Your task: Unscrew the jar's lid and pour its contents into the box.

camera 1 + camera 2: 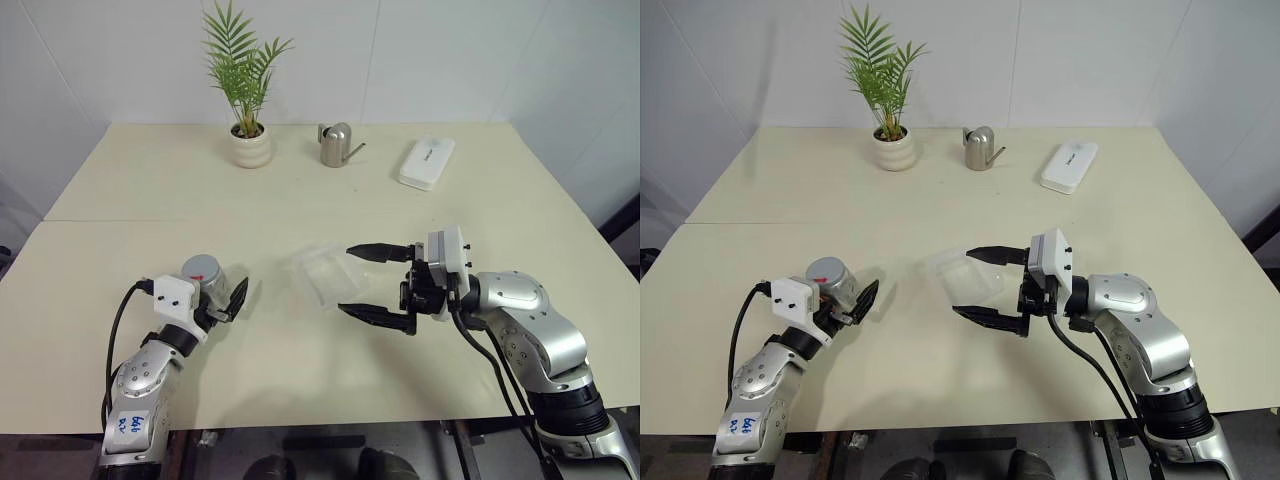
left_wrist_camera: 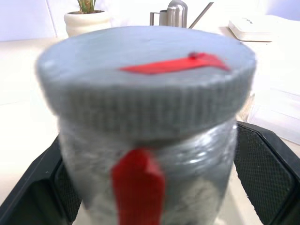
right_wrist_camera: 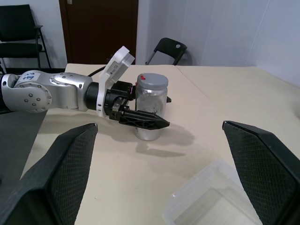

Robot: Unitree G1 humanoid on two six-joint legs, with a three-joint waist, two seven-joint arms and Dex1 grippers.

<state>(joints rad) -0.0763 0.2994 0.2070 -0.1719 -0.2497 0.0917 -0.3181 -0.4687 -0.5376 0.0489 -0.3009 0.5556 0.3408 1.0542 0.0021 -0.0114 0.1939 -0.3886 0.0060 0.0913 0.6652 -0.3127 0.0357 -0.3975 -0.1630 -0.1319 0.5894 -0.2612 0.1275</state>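
Jar [image 1: 207,284] stands lower left of head view, lid [image 2: 145,79] on. Our left gripper [image 1: 222,298] straddles it, jaws apart, no squeeze seen. Our right gripper [image 1: 380,284] gapes, empty, beside box [image 1: 327,274], centre frame. Risk: off-centre closing tips jar, or weak hold spins it when lid turns.

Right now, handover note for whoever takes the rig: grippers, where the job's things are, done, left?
Left gripper: open around the jar, fingers either side, grip not confirmed.
Right gripper: open, holding nothing, over the near edge of the box.
Jar stands upright on the table, lid on.
Done: left gripper is at the jar.
Left: grip jar, unscrew lid, pour contents into box.
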